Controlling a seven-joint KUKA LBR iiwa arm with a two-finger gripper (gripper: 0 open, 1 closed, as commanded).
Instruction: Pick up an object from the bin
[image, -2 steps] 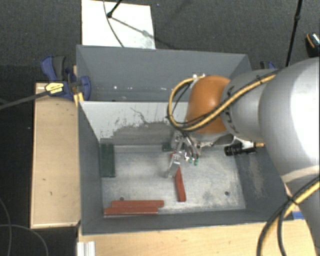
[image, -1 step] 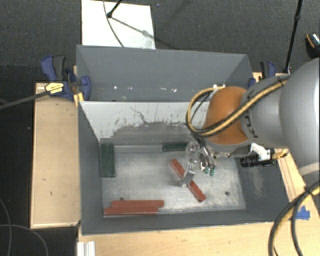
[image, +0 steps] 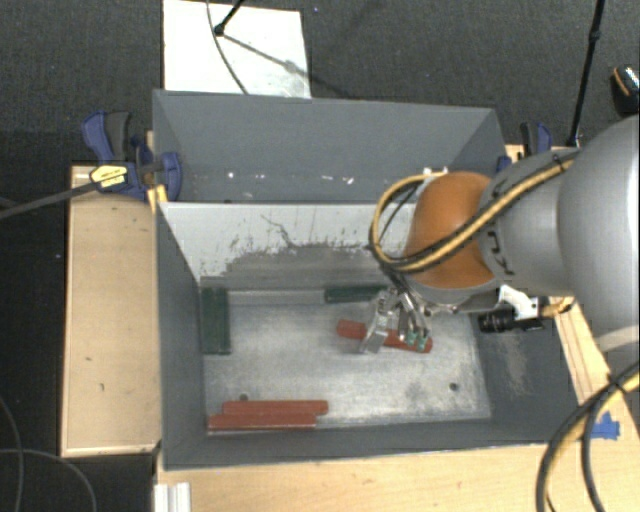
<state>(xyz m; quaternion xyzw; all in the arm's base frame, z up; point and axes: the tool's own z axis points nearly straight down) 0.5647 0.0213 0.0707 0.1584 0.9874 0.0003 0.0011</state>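
Because the grey metal bin is nearly bare, the layout reads plainly; silver arm with its orange wrist cover comes in from the right, reaching to the floor right of centre; long red-brown bar lies flat along the front wall, well apart from the gripper; dark green rectangular block lies along the left wall, also well apart; slim dark green bar lies at the foot of the back wall, just behind the gripper.

Gripper sits low over a small red flat piece mid-floor; red shows to its left, a red-and-green end to its right; one thing or two, cannot tell.

Judged: long axis runs left to right, dipping slightly frontward at the right end; gripper is over it, not beside it; next move turns on closing across that axis, front to back.

Pincer apart, together or clamped: cannot tell from where I stand.
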